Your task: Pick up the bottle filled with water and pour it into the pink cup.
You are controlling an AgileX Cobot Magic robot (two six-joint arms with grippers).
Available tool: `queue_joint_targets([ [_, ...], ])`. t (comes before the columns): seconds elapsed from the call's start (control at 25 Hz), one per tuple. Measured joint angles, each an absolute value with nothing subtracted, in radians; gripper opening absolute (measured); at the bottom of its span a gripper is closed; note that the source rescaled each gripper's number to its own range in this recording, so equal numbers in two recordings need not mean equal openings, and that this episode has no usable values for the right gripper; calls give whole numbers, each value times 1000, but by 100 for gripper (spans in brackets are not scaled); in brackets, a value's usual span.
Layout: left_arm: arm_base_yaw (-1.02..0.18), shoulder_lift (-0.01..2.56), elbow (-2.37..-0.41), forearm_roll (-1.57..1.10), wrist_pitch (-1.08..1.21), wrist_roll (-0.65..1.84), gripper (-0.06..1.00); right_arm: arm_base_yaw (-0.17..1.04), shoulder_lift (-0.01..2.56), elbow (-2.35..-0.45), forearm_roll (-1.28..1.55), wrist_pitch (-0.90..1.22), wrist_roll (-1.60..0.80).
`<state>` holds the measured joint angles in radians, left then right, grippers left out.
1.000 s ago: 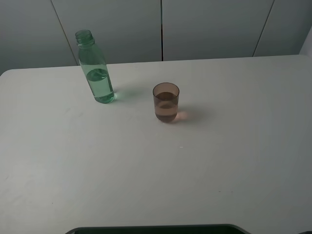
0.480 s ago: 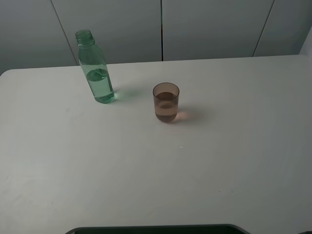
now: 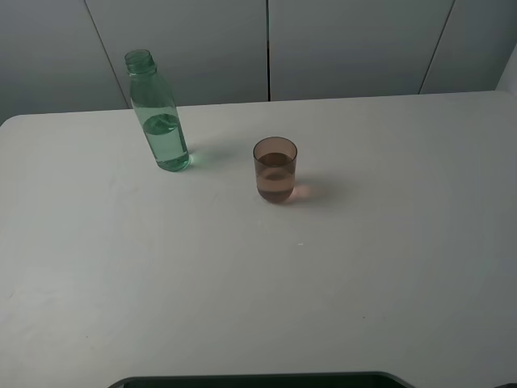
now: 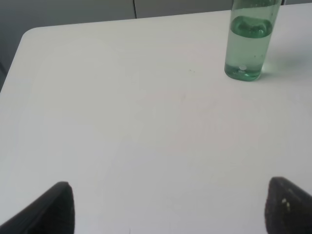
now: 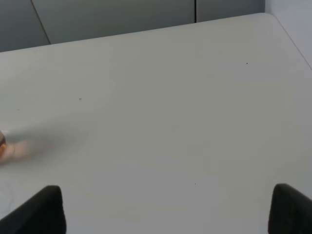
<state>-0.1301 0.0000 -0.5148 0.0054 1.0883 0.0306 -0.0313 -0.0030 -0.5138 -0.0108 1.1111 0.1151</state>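
The bottle [image 3: 159,113] stands upright and uncapped at the back left of the white table [image 3: 258,283], about half full of water. It also shows in the left wrist view [image 4: 247,41], far ahead of my left gripper [image 4: 170,214]. That gripper is open and empty, with its dark fingertips [image 4: 53,209] wide apart well above the table. The pink cup [image 3: 275,170] stands upright near the table's middle, right of the bottle, with some liquid in it. My right gripper [image 5: 165,214] is open and empty over the table's right part. Neither gripper shows in the high view.
Grey wall panels [image 3: 266,48] stand behind the table's far edge. A dark curved edge [image 3: 258,378] lies at the near edge of the high view. A pink glow [image 5: 12,146] from the cup falls at the right wrist view's side.
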Motion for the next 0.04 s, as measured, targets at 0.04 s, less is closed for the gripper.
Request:
queue_joint_targets([
  [0.04, -130, 0, -515, 5, 1088, 31, 100, -31, -3, -514, -11, 1111, 115],
])
